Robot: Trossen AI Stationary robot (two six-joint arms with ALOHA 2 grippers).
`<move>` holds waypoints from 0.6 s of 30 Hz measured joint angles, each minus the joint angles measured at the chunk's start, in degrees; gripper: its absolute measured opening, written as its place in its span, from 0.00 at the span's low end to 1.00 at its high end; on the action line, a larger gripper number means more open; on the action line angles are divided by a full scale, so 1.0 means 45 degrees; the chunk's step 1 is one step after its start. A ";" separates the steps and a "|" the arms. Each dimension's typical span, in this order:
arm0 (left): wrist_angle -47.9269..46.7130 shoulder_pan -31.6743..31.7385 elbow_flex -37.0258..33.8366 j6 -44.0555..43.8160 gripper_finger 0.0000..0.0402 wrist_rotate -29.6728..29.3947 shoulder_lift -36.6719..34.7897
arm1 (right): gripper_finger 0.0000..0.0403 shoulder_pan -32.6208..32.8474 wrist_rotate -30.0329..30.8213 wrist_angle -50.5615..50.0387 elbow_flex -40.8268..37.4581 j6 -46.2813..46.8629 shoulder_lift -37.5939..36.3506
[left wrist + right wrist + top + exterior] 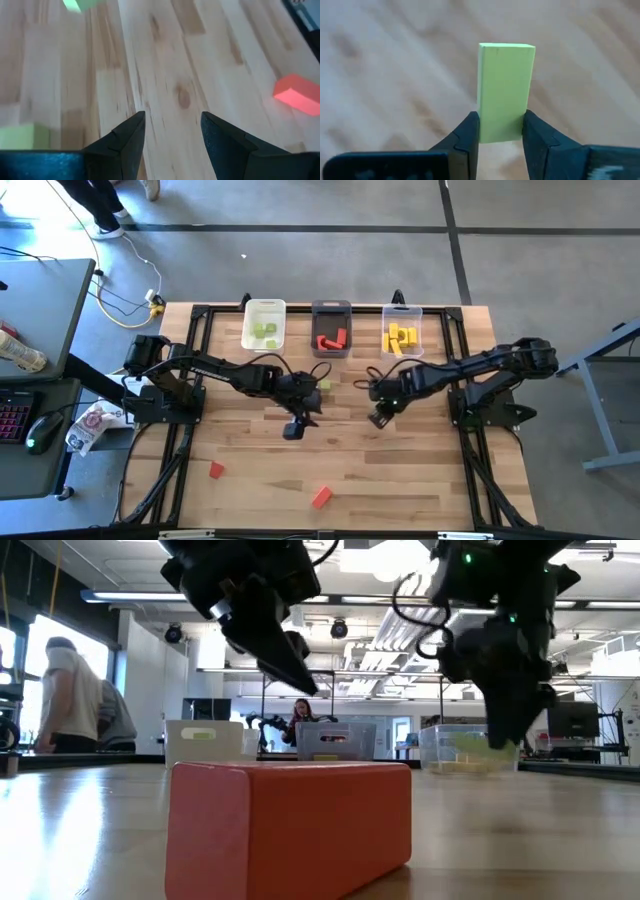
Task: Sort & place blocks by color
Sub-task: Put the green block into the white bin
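My right gripper is shut on a light green block above the table's middle right. In the low view the green block shows below its fingers. My left gripper hangs open over bare wood at the table's middle, touching nothing. A second green block lies flat on the table just beyond it. Two red blocks lie flat near the front edge; the nearer one fills the low view. My right gripper pinches the green block between its two fingers, on the two long sides at the end nearest the gripper. The fingers come from above, pointing steeply down, and lie along the block. The block sticks out past the fingertips, clear of the table.
Three bins stand along the far edge: a white bin with green blocks, a dark grey bin with red ones, a clear bin with yellow ones. Bare wood and a green block lie between the grippers and the bins. People show in the room beyond.
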 joint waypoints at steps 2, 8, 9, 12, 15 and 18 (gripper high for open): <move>0.0412 0.0000 0.0000 0.0203 0.44 -0.0002 0.0000 | 0.21 0.0166 -0.0326 0.0820 0.0100 -0.0319 0.0000; 0.1247 -0.0024 0.0000 0.0843 0.44 0.0003 0.0000 | 0.22 0.0429 -0.1374 0.2935 0.0125 -0.1104 0.0000; 0.1335 -0.0041 0.0000 0.0944 0.44 0.0007 0.0000 | 0.22 0.0457 -0.1586 0.3219 0.0125 -0.1243 0.0000; 0.1802 -0.0121 0.0000 0.1244 0.44 -0.0002 0.0000 | 0.22 0.0461 -0.2202 0.4168 0.0125 -0.1593 0.0000; 0.2173 -0.0268 0.0000 0.1656 0.44 -0.0002 0.0000 | 0.22 0.0461 -0.2742 0.5123 0.0125 -0.1918 0.0000; 0.2533 -0.0447 0.0000 0.2184 0.44 -0.0002 0.0000 | 0.22 0.0461 -0.3282 0.5969 0.0125 -0.2233 0.0000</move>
